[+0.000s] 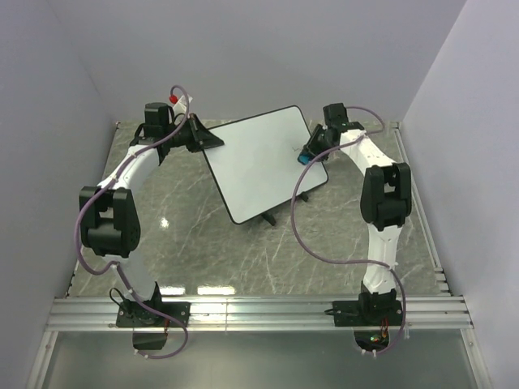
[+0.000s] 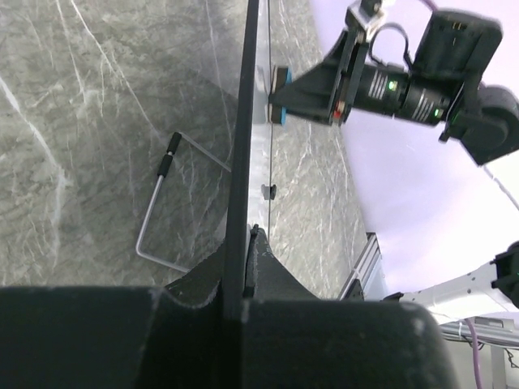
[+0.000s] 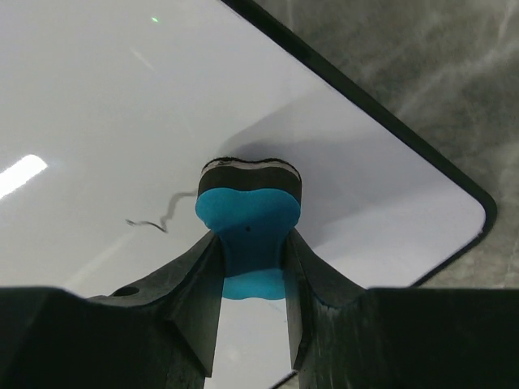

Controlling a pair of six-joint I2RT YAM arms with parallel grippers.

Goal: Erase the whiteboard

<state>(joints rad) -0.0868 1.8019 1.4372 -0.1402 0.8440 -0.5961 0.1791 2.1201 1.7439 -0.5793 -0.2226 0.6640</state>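
The whiteboard (image 1: 263, 162) stands tilted on its wire stand (image 2: 154, 219) at the middle of the marble bench (image 1: 243, 259). The left gripper (image 1: 204, 139) has its jaws clamped on the board's left edge. The right gripper (image 1: 310, 151) grips a blue eraser (image 3: 247, 215) between its jaws. The eraser's dark felt face seems to touch the white surface, just beside a thin scribble (image 3: 158, 220) near the right corner.

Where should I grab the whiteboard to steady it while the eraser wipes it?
Grip its thin black left edge, coming in edge-on from the left, as the left gripper does. The whiteboard stands tilted on a wire stand, and this keeps its face free for the eraser.
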